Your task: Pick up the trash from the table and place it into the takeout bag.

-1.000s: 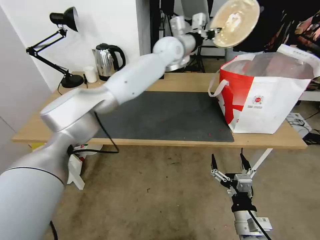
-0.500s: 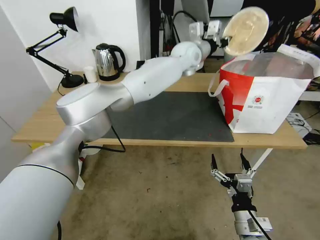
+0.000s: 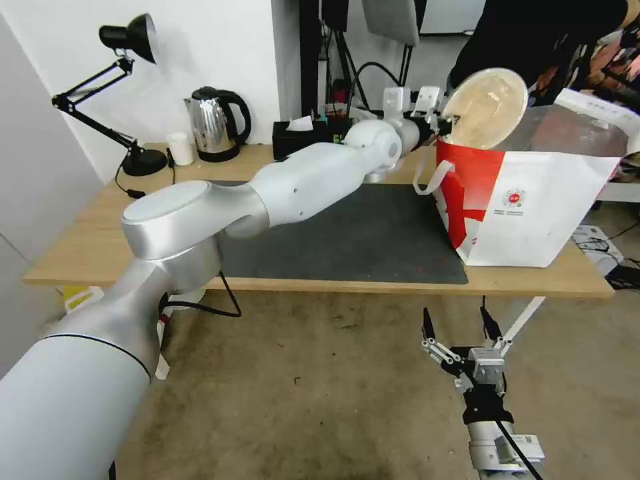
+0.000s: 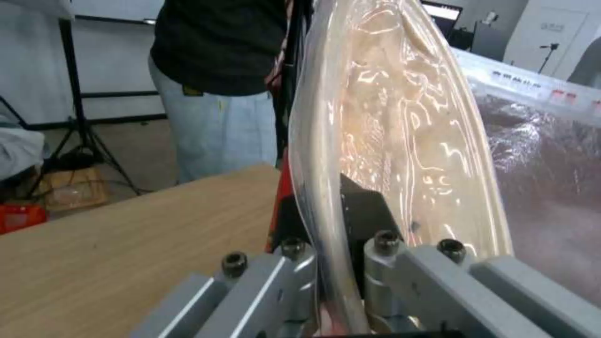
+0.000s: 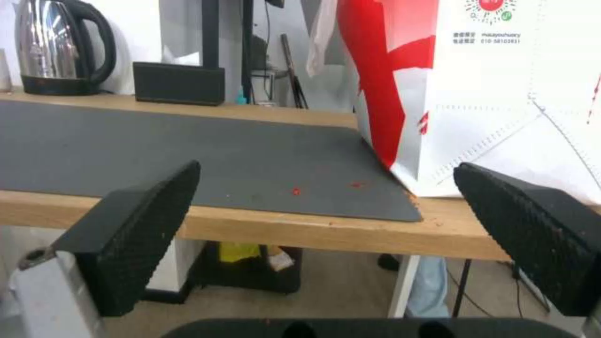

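Right now the long light-wood table (image 3: 100,220) with its large dark grey rectangular mat (image 3: 347,233) spans the middle of the head view, and nothing disposable is left lying on the mat. At the right of that frame stands the big boxy red-and-white takeout bag (image 3: 533,213) with white loop handles and silvery lining, its mouth gaping upward.

Across the frame from lower left to upper right reaches the robot's silver left arm, and the left gripper (image 3: 445,123) sits at the bag's near top corner. Its jaws are clamped on the rim of the shallow beige disposable bowl (image 3: 485,108), which is tipped almost on edge, partly over the bag's opening and not yet down inside. The left wrist view shows that rim pinched between the fingers, the bowl (image 4: 401,131) standing tall against the lining.

Low in the right of the head view, below the table edge, hangs the right gripper (image 3: 460,331), idle, jaws wide apart and empty.

At the upper left stand a black desk lamp (image 3: 127,40) and a steel kettle (image 3: 217,123), and further right a black tissue box (image 3: 300,137); none of these is rubbish.

By my reckoning the job is nearly finished: this bowl looks to be the last piece, and only its release into the bag remains.
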`<state>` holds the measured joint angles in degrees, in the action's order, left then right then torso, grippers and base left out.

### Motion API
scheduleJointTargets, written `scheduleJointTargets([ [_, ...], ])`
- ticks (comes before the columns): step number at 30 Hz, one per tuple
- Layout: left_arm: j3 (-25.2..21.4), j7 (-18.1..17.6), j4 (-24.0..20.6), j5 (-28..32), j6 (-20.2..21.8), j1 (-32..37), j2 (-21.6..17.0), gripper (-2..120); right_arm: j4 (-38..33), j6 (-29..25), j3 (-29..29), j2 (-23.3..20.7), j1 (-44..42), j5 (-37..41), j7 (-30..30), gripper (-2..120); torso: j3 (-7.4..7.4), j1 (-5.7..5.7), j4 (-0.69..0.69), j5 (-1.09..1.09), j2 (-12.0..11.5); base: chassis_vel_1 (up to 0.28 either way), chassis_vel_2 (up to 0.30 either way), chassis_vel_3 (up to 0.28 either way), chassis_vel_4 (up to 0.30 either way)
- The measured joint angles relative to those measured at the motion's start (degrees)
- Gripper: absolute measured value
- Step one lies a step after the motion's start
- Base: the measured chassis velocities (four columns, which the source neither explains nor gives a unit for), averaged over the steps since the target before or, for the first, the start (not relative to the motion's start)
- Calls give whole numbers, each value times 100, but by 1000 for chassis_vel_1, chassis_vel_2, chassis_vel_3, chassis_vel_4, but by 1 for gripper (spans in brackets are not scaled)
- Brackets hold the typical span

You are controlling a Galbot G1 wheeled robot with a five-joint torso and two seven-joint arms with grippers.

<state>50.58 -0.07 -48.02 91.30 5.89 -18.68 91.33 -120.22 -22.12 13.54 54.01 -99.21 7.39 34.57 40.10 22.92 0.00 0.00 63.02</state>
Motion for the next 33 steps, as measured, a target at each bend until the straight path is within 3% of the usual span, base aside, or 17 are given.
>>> scheduleJointTargets([
  [16, 82, 52, -77, -106, 0, 169, -8, 2, 0, 0, 0, 0, 0, 0, 0, 100, 0, 0, 1, 0, 0, 0, 0, 0, 0],
  [25, 16, 131, -319, -133, 96, 86, -12, 30, 0, 0, 0, 0, 0, 0, 0, 100, 0, 0, 0, 0, 0, 0, 0, 0, 0],
  [27, 80, 133, -392, -73, 121, -3, -12, 43, 0, 0, 0, 0, 0, 0, 0, 100, 0, 0, 0, 0, 0, 0, 0, 0, 0],
  [29, 82, 134, -394, -71, 121, -6, -12, 43, 0, 0, 0, 0, 0, 0, 0, 100, 0, 0, -1, 0, 0, 0, 0, 0, 0],
  [31, 157, 135, -416, -12, 124, -109, -11, 57, 0, 0, 0, 0, 0, 0, 0, 100, 0, 0, -1, 0, 0, 0, 0, 0, 0],
  [33, 182, 135, -424, 7, 127, -148, -11, 61, 0, 0, 0, 0, 0, 0, 0, 100, 0, 0, 0, 0, 0, 0, 0, 0, 0],
])
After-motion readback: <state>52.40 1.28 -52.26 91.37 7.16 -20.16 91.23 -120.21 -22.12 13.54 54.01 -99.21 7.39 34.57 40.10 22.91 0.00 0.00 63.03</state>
